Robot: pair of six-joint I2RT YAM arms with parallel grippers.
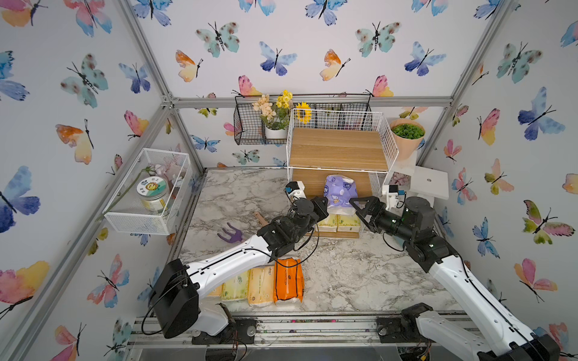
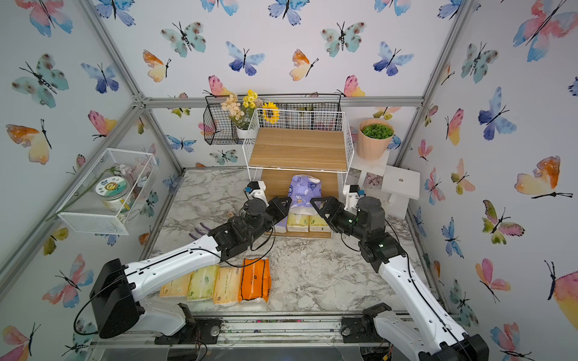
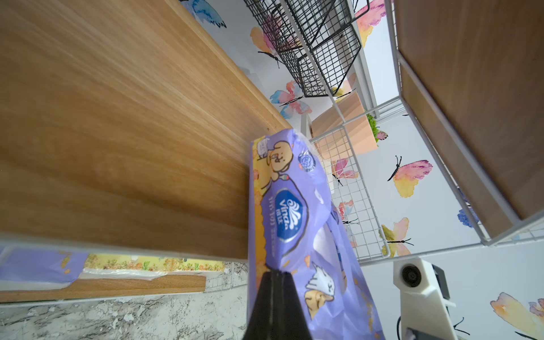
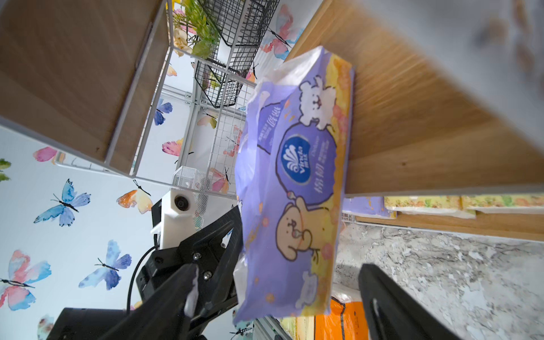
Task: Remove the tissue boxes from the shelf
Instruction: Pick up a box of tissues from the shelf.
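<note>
Left hand [image 1: 322,204]: clamped on the wrapper of the lilac tissue pack [image 1: 341,191], which lies jutting out over the middle-board front edge of the shelf [image 1: 337,147]; right hand [image 1: 357,207]: open, straddling it, should close squarely on its body before withdrawal.

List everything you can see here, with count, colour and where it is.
Shelf: one, white wire and wood, back centre.
Held pack: one, lilac, at shelf front.
Shelf packs: three, two yellow, one lilac, bottom tier.
Table packs: four, peach, yellow, orange, table front.
Flower basket: one, black wire, back wall.
Mesh basket: one, white, left wall, holding jar.
Plant pot: one, pink, right of shelf.
Stand: one, white, back right.
Purple object: one, table left.
Table: one, marble.
Left gripper: black, shut on held pack.
Right gripper: black, open, beside held pack.
</note>
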